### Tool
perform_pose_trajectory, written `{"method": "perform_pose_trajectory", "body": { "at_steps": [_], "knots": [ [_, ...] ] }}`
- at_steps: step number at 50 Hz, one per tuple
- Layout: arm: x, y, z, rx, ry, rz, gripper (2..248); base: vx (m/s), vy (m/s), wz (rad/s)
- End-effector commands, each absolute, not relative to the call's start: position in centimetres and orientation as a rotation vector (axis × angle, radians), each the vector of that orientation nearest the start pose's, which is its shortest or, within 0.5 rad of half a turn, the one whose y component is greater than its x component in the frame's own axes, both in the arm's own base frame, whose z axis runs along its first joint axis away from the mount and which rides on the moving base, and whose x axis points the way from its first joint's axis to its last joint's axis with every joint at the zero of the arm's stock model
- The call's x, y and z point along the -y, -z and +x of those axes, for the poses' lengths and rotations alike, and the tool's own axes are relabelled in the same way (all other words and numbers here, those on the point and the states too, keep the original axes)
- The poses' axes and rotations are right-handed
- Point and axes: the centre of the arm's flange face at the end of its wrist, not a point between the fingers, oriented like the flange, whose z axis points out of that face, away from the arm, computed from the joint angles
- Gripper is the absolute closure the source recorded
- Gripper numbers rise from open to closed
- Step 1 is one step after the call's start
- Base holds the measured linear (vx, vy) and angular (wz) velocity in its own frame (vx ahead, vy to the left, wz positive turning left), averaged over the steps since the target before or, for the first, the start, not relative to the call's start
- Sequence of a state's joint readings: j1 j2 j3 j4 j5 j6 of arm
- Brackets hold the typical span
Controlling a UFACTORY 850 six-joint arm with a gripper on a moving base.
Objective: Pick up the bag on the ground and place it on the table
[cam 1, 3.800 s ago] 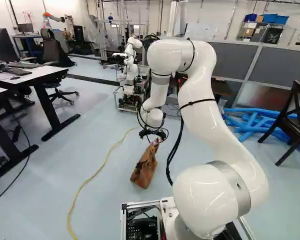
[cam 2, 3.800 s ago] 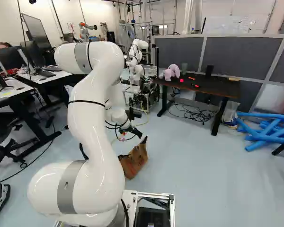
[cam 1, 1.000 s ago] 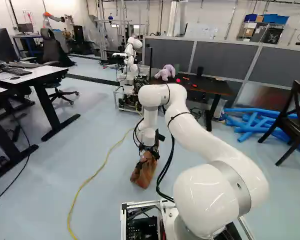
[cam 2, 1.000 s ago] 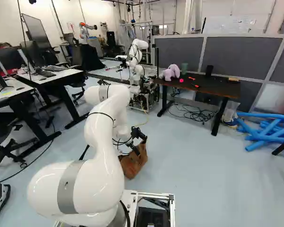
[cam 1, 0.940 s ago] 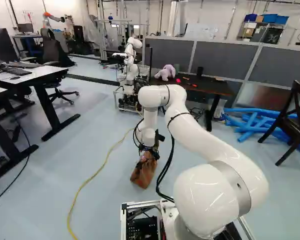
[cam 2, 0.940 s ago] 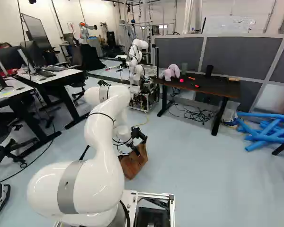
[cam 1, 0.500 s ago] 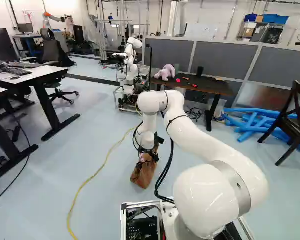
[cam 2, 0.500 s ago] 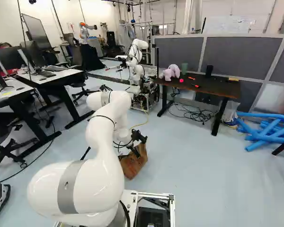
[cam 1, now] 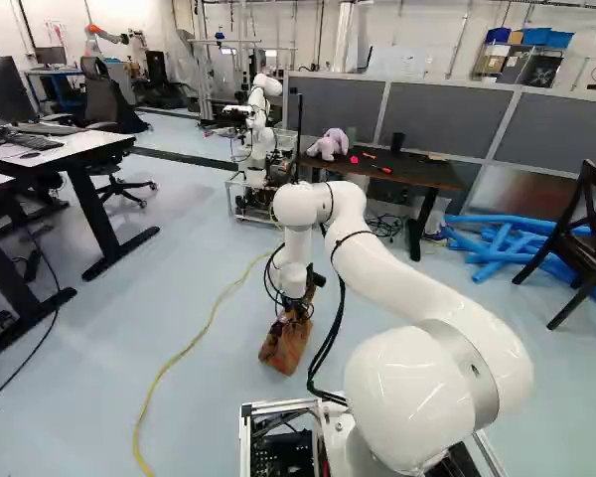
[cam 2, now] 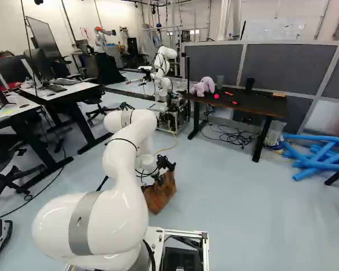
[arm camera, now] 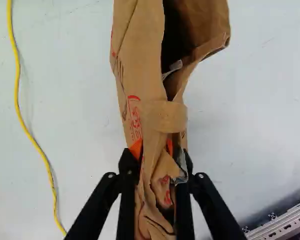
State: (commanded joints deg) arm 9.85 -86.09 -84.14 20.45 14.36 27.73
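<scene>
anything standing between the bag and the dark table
Nothing visible stands between the bag, pinched in the tool, and the dark table; only black cables lie on the floor under it. A plush toy sits on top, at one end.

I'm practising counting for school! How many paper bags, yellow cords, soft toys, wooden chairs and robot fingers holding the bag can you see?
Paper bag: 1
Yellow cord: 1
Soft toy: 1
Wooden chair: 1
Fingers: 2
Total: 6
</scene>
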Motion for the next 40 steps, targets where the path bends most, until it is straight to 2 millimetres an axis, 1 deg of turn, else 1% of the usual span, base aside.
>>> {"method": "perform_pose_trajectory", "body": {
  "at_steps": [1,2,6,7,11,12,22,40],
  "knots": [
    [-8.5,12.8,53.6,-1.016,0.340,-2.931,139,0.000,0.000,0.000],
    [-8.5,12.8,53.6,-1.016,0.340,-2.931,176,0.000,0.000,0.000],
    [-8.5,12.8,53.6,-1.016,0.340,-2.931,176,0.000,0.000,0.000],
    [-8.5,12.8,53.6,-1.016,0.340,-2.931,214,0.000,0.000,0.000],
    [-8.5,12.8,53.6,-1.016,0.340,-2.931,214,0.000,0.000,0.000],
    [-8.5,12.8,53.6,-1.016,0.340,-2.931,229,0.000,0.000,0.000],
    [-8.5,12.5,53.6,-1.016,0.340,-2.931,229,0.000,0.000,0.000],
    [-8.5,9.9,53.5,-1.016,0.346,-2.928,229,0.000,0.000,0.000]
  ]
}}
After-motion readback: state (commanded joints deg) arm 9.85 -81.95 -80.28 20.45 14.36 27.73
